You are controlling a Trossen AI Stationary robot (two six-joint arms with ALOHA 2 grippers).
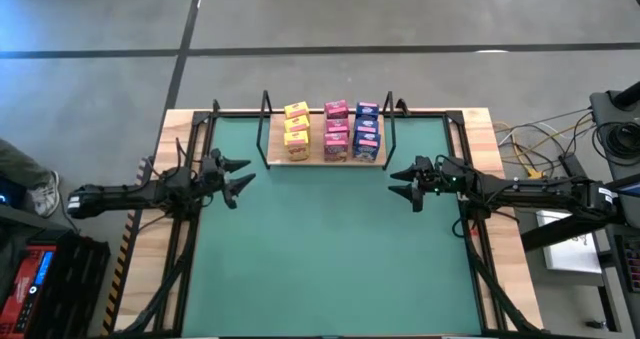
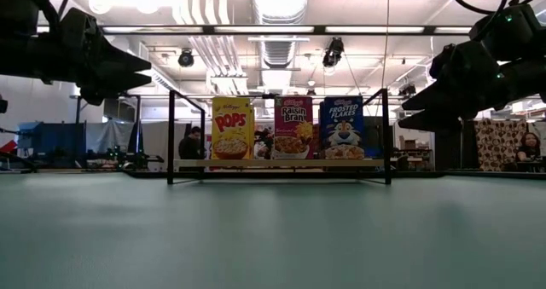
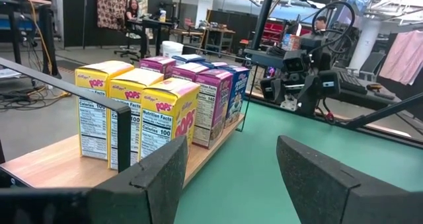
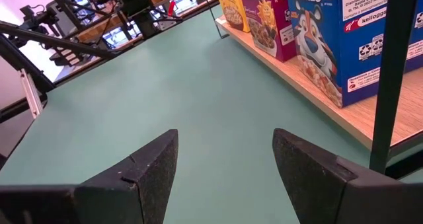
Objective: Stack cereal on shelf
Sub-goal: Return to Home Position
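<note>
The cereal boxes stand upright in three rows on the wooden shelf [image 1: 325, 161] at the table's far side: yellow ones [image 1: 296, 129] on the left, pink ones [image 1: 336, 129] in the middle, blue ones [image 1: 367, 131] on the right. They also show in the low view [image 2: 293, 128]. My left gripper [image 1: 238, 176] is open and empty, above the table to the left of the shelf. My right gripper [image 1: 405, 184] is open and empty, to the right of the shelf and a little nearer.
Thin black wire uprights [image 1: 266, 114] stand at the shelf's two ends. A black frame [image 1: 200, 139] runs along the table's edges. The green tabletop [image 1: 330, 249] spreads out in front of the shelf. People show in the room beyond the table [image 2: 192, 144].
</note>
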